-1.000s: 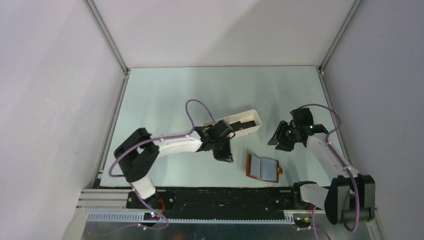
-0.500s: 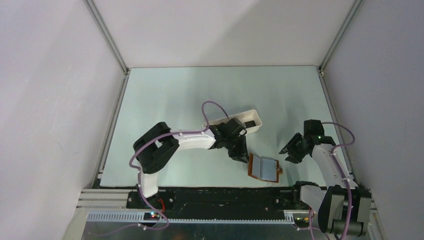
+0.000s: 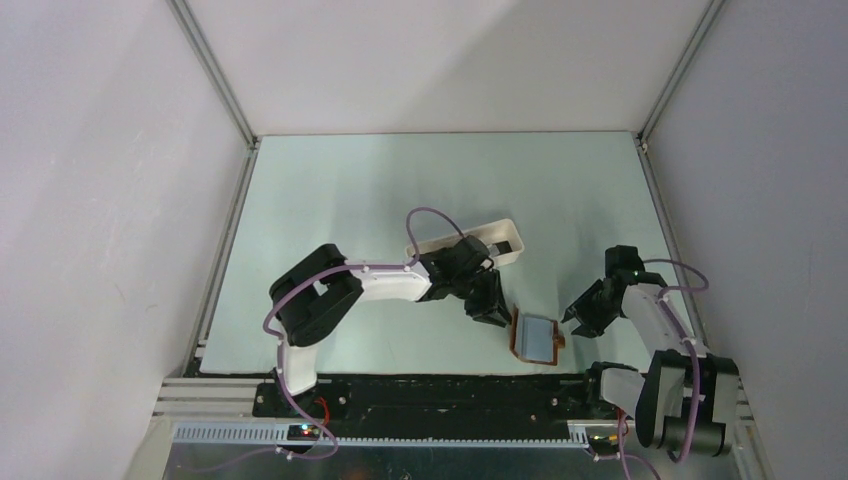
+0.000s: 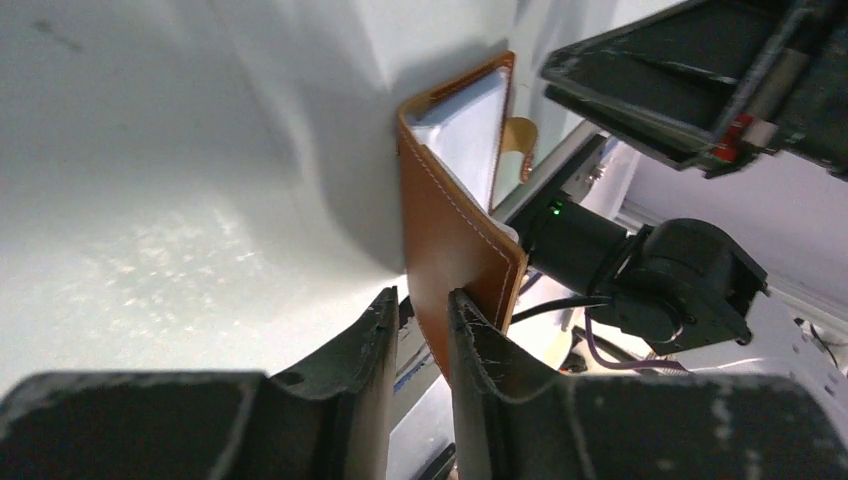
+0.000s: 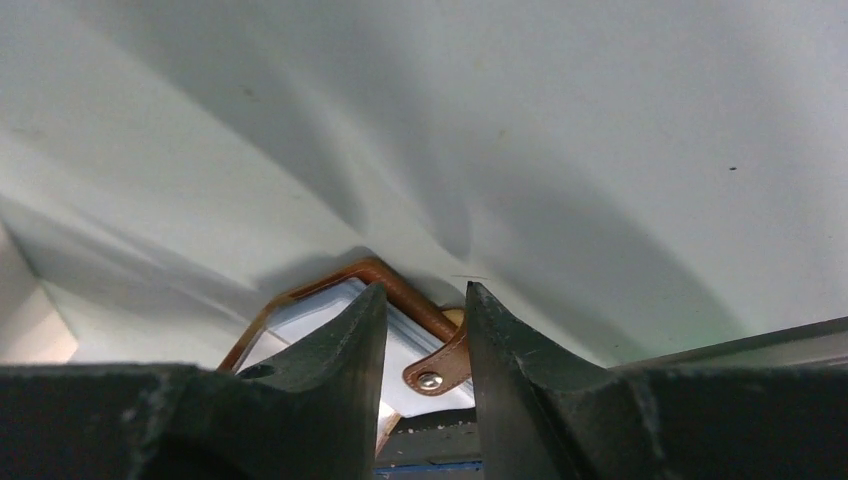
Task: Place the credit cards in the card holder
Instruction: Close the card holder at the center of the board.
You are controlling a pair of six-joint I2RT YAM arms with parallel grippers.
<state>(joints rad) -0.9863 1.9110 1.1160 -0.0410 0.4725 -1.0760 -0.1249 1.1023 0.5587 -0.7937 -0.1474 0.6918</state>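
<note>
The card holder [image 3: 537, 337], a brown wallet with pale blue pockets, lies near the table's front edge. Its left flap [image 4: 450, 220] stands raised against the fingertips of my left gripper [image 4: 422, 300]. A gap shows between the fingers, so the jaws are open. My right gripper [image 5: 425, 290] is open at the wallet's right side, its fingers either side of the snap tab [image 5: 440, 372] without touching it. A dark credit card [image 3: 503, 247] shows in the white tray [image 3: 470, 243]; my left arm hides the rest.
The white oblong tray sits just behind my left gripper [image 3: 497, 312]. The black front rail [image 3: 440, 390] runs close below the wallet. White walls enclose the table on three sides.
My left gripper moved right to the wallet; its left flap now stands up and the jaws have widened. My right gripper came down toward the snap tab, jaws narrowing.
</note>
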